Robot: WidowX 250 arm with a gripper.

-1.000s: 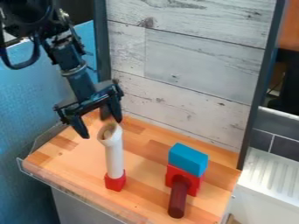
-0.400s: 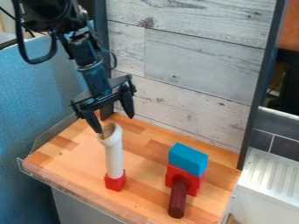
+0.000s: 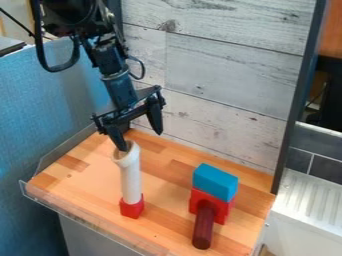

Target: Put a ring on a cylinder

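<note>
The black gripper (image 3: 141,142) hangs over the back left of the wooden surface, open, its two fingers spread wide. Below it a white cylinder (image 3: 131,181) stands upright on a small red block (image 3: 131,206). A pale ring (image 3: 125,158) is at the cylinder's top end, with a tan interior partly hidden by the gripper. The tip of the gripper's left finger overlaps the ring's opening; whether it touches or is inside cannot be told. The other finger is off to the right, above the surface near the wall.
Right of the cylinder, a blue block (image 3: 214,182) rests on a red block (image 3: 221,212), with a dark red cylinder (image 3: 203,229) sticking out toward the front. A whitewashed plank wall (image 3: 220,75) rises behind, and a clear rim (image 3: 87,222) runs along the front left edge.
The gripper has moved right, its left finger now overlapping the top of the white cylinder. It has stayed open. The ring, cylinder and blocks have not moved.
</note>
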